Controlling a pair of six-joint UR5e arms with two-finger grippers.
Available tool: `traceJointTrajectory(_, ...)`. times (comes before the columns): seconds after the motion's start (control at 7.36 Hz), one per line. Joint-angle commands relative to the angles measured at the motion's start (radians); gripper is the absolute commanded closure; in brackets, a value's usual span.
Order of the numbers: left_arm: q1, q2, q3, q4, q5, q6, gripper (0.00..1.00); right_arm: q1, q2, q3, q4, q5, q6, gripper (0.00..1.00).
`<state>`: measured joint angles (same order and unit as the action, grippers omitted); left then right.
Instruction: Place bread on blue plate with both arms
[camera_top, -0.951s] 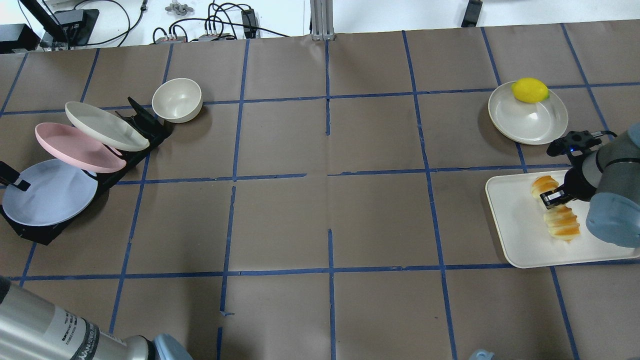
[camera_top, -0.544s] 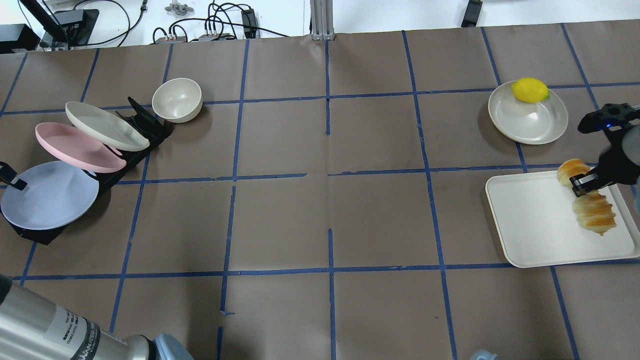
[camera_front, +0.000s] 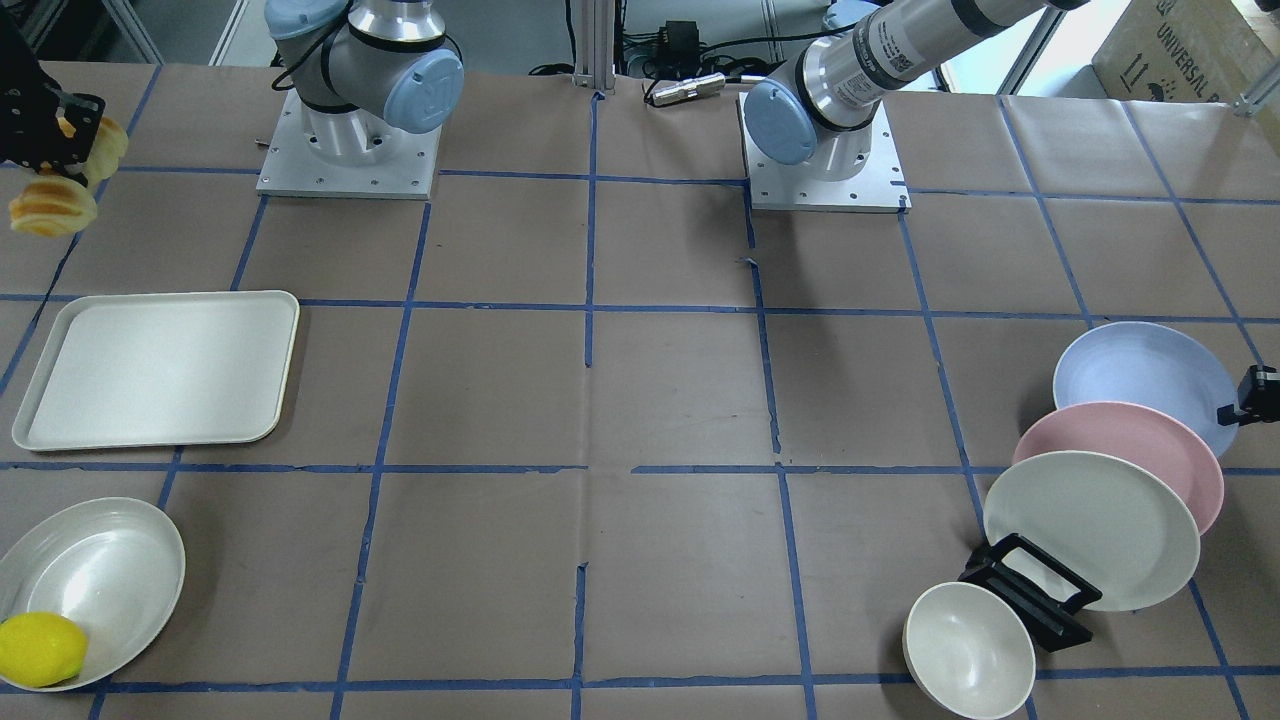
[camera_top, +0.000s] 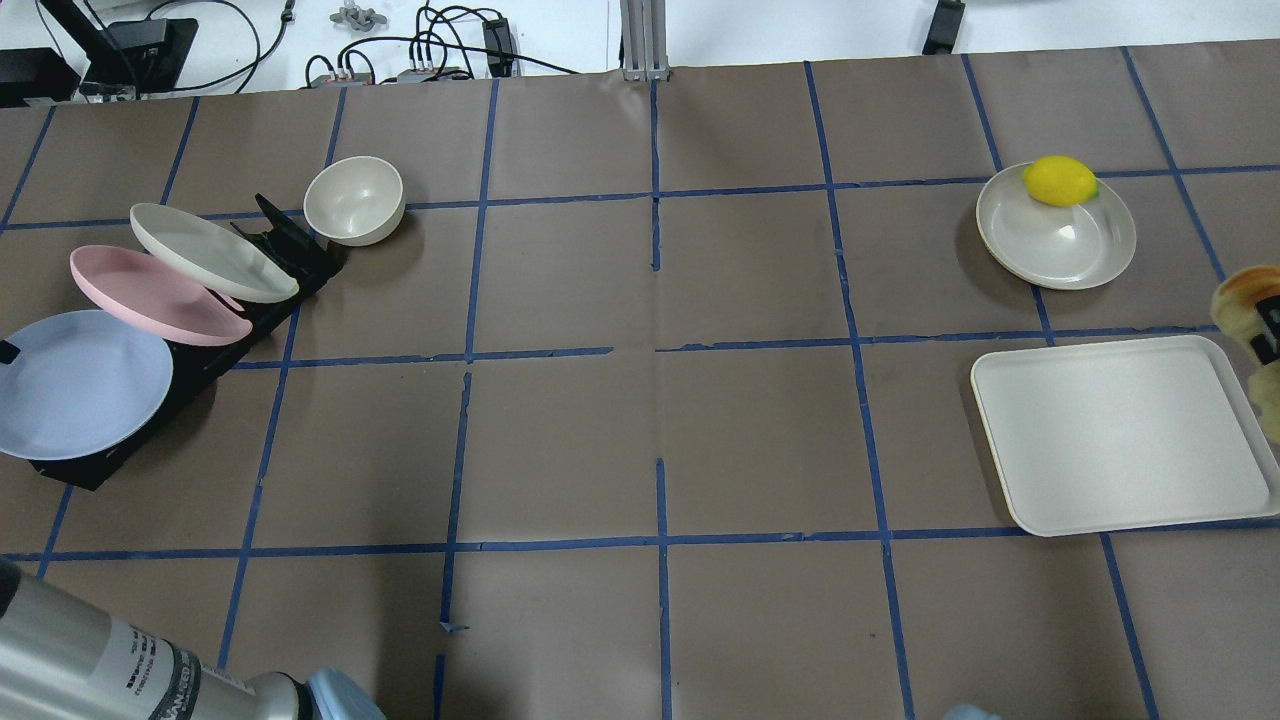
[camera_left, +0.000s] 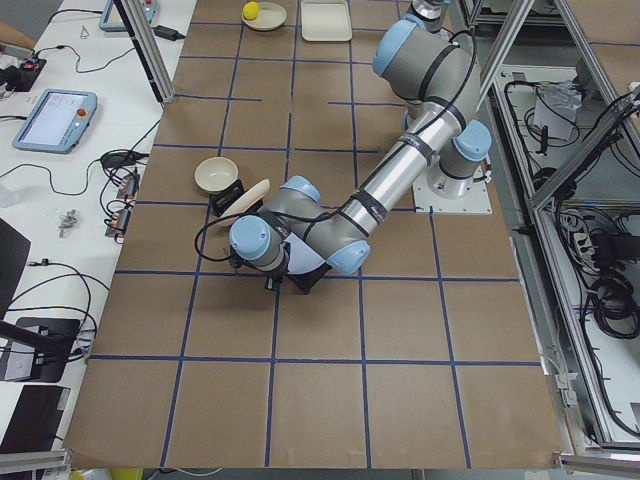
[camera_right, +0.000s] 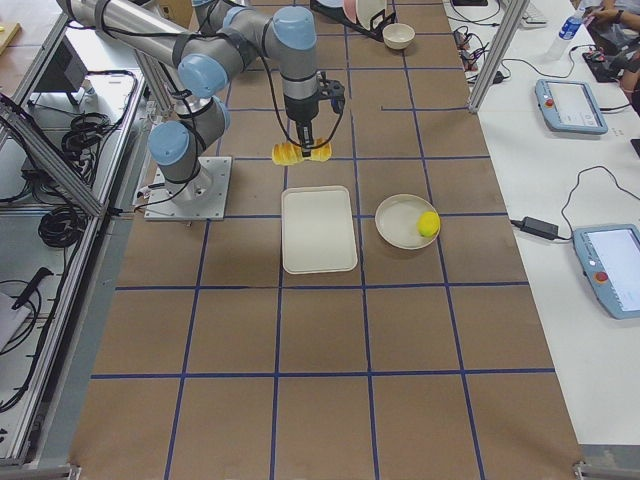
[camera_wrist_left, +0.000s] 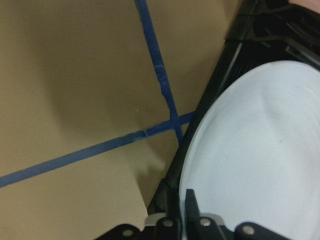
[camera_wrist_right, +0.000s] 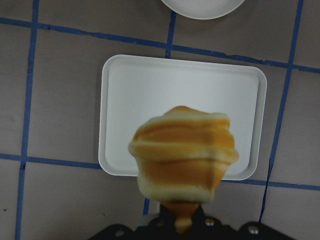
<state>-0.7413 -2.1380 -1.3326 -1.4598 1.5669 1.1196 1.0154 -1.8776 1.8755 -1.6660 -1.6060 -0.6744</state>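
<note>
Exterior front-facing view: the right gripper (camera_front: 62, 165) pinches the bread (camera_front: 50, 210) at its middle, clear of the table.
The bread hangs at 11 o'clock from the cream tray (camera_front: 160, 370). The left gripper (camera_front: 1240, 405) is clamped on the 3 o'clock rim of the blue plate (camera_front: 1140, 375), which leans in the black rack (camera_front: 1040, 600) just behind the pink plate (camera_front: 1120, 455).

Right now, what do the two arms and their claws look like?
The left arm and right arm are silver-grey tubes, round joints capped light blue, on square metal base plates. The left tube bears a white label with black print; a thin black cable loops by the right wrist. The left claw and right claw are black.
</note>
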Motion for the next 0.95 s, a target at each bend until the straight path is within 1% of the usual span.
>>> traceJointTrajectory(0.0, 0.0, 0.058, 0.009, -0.055, 0.018, 0.0, 0.9, 0.113, -0.008, -0.099, 0.045, -0.005, 0.224, 0.87)
traceJointTrajectory(0.14, 0.005, 0.11, 0.009, -0.101, 0.019, 0.0, 0.9, 0.182, 0.0, -0.143, 0.093, -0.005, 0.29, 0.92)
traceJointTrajectory(0.27, 0.013, 0.162, -0.012, -0.14, 0.021, 0.002, 0.9, 0.231, 0.001, -0.157, 0.173, 0.007, 0.34, 0.93)
traceJointTrajectory(0.41, 0.01, 0.196, -0.019, -0.181, 0.019, 0.0, 0.9, 0.274, 0.012, -0.157, 0.196, 0.008, 0.367, 0.93)
traceJointTrajectory(0.54, 0.005, 0.231, -0.016, -0.227, 0.019, 0.0, 0.9, 0.31, 0.029, -0.157, 0.192, 0.008, 0.419, 0.92)
traceJointTrajectory(0.68, 0.0, 0.278, -0.02, -0.282, 0.018, -0.018, 0.9, 0.374, 0.049, -0.159, 0.187, 0.008, 0.473, 0.92)
traceJointTrajectory(0.82, -0.004, 0.323, -0.019, -0.309, 0.018, -0.049, 0.9, 0.458, 0.086, -0.16, 0.177, 0.006, 0.557, 0.92)
